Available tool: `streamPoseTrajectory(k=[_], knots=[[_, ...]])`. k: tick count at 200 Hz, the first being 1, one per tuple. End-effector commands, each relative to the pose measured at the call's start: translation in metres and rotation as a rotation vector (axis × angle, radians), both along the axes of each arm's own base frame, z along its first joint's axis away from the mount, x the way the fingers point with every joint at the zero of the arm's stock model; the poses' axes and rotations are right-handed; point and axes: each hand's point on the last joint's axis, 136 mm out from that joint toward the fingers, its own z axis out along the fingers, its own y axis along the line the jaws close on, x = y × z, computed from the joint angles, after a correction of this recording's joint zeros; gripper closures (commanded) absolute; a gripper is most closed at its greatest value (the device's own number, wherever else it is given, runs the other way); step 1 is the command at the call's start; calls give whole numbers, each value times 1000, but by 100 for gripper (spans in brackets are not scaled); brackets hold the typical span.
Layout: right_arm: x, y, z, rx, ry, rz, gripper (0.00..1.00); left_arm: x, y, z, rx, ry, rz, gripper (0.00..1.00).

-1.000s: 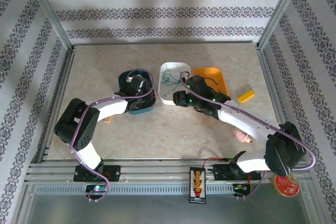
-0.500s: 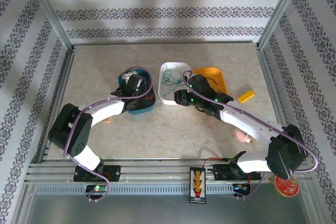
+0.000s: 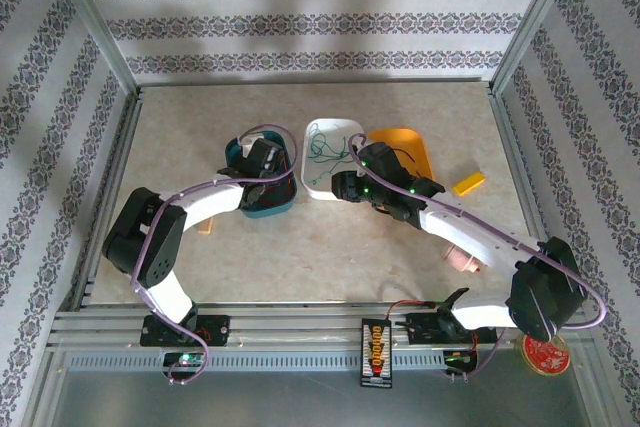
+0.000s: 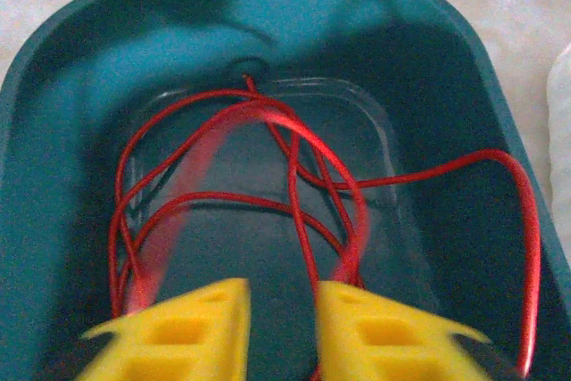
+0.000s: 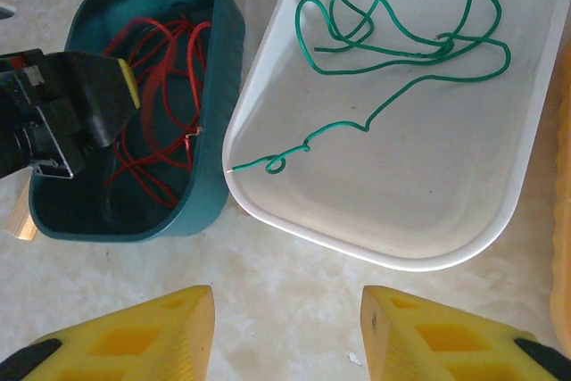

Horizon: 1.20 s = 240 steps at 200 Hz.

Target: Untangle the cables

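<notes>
Since the red cable point(image 4: 294, 176) is lying in loose loops on the floor of the teal tub point(image 4: 428, 33), and the green cable point(image 5: 401, 46) is sprawled on its own in the white tray point(image 5: 428, 176) right next door, I'd say the pulling-apart is mostly done and this is the drop-off for red.

The left gripper point(image 4: 281, 305) sits low inside the tub with its yellow fingers a little apart. A red strand runs down into the gap, but nothing looks pinched. One loop is smeared with motion blur, so my guess is the wire is flopping loose.

The right gripper point(image 5: 287, 327) hovers over bare table point(image 5: 268, 274) just short of both containers, jaws wide apart and empty.

Next move as I read it: the left arm needs to lift straight up out of the tub without hooking a loop, especially the one climbing the right-hand wall.

After that, hunt for anything left over. Something dark lies by the orange tray point(image 3: 418, 147) in the overhead view, but I can't tell if it's a cable or just arm wiring.
</notes>
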Motion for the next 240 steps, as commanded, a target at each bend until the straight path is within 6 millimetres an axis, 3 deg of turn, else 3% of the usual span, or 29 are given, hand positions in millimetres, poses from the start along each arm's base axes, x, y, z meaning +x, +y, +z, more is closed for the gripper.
streamPoseTrajectory(k=[1, 15, 31, 64, 81, 120, 140, 161, 179, 200, 240], knots=[[2, -6, 12, 34, -14, -30, 53, 12, -8, 21, 25, -50, -38, 52], [3, -10, 12, 44, -9, -48, 53, 14, -11, 29, 25, -57, -53, 33], [5, -18, 12, 59, -9, -84, 53, 14, -12, 43, 17, -84, -57, 23], [8, -47, 15, 57, -31, -167, 52, 1, 3, 85, -11, -209, -15, 18], [7, -71, 10, 54, -22, -244, 52, -13, 15, 93, -13, -237, 12, 16], [-8, -140, -10, 54, 12, -485, 51, -54, 51, 68, -38, -149, 125, 15], [-30, -182, -24, -3, 29, -651, 50, -72, 64, 62, -47, -149, 158, 15], [-54, -209, -44, 27, 56, -784, 49, -84, 77, 56, -48, -153, 196, 15], [-68, -216, -64, 95, 117, -849, 50, -88, 84, 46, -85, -134, 222, 15], [-77, -210, -89, 155, 200, -869, 51, -84, 91, 28, -168, -106, 254, 15], [-58, -199, -95, 161, 212, -818, 51, -51, 94, 13, -226, -114, 218, 15]])
